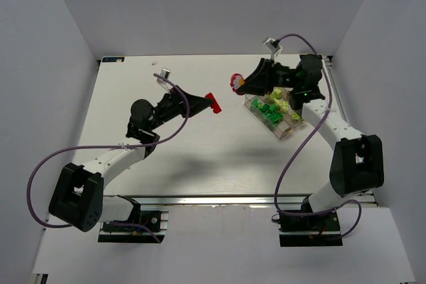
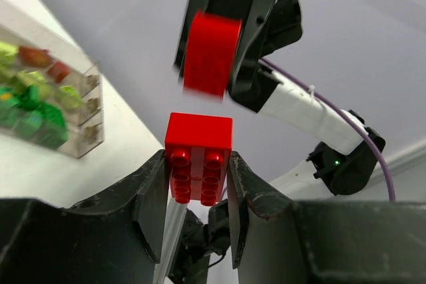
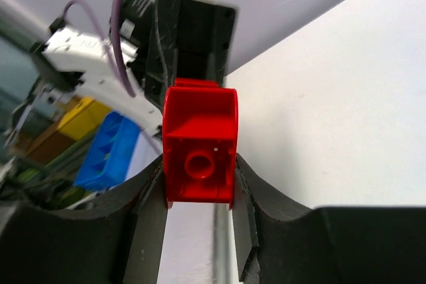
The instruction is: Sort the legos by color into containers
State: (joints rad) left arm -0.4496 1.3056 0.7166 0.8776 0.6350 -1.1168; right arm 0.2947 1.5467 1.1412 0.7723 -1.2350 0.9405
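Two arms meet above the white table (image 1: 166,157), and we find a red piece in the grip of each. Just left of centre in the overhead view, the left gripper (image 1: 212,103) has its fingers closed against the sides of a studded red brick (image 2: 198,164), the studs turned toward its wrist camera. Just up and to the right, the right gripper (image 1: 235,85) is clamped on a second red brick (image 3: 200,144), which shows a round socket to its own camera. The two red pieces are near each other but apart. Right of centre in the overhead view the clear tray (image 1: 287,129) lies slanted on the table, partly hidden by the right arm. In it we see dark green bricks (image 1: 269,112) grouped toward the lower left and yellow-green bricks (image 1: 282,100) toward the upper right. At the upper left of the left wrist view, small red pieces (image 2: 34,55) also lie in the tray beside the yellow-green ones.
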